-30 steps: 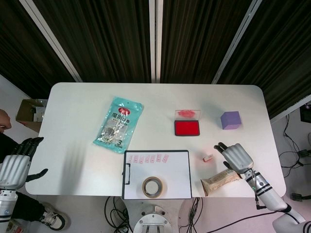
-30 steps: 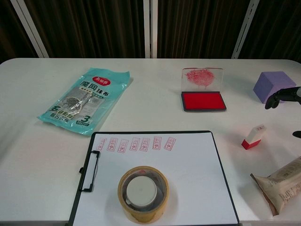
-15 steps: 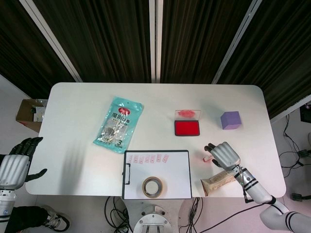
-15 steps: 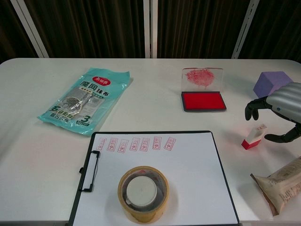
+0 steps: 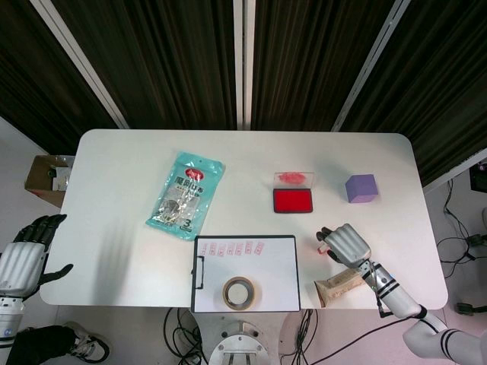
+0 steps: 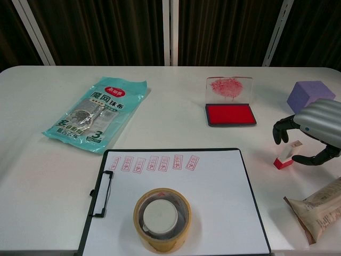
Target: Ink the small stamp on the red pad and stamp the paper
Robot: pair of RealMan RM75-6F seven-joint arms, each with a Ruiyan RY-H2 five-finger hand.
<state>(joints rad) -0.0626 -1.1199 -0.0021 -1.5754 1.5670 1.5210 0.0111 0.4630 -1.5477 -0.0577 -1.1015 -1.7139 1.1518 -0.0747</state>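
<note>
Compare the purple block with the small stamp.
The purple block is a plain squat cube; the small stamp is slim, white with a red base. The block stands free at the table's far right; the stamp tilts between the fingers of the right hand. Both rest on the white table.

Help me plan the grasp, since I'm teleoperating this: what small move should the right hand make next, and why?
Probably close the fingers on the small white stamp with the red base and lift it. The right hand is over it with fingers either side, apparently not yet gripping, and the stamp stands on the white table, not yet inked on the open red ink pad.
</note>
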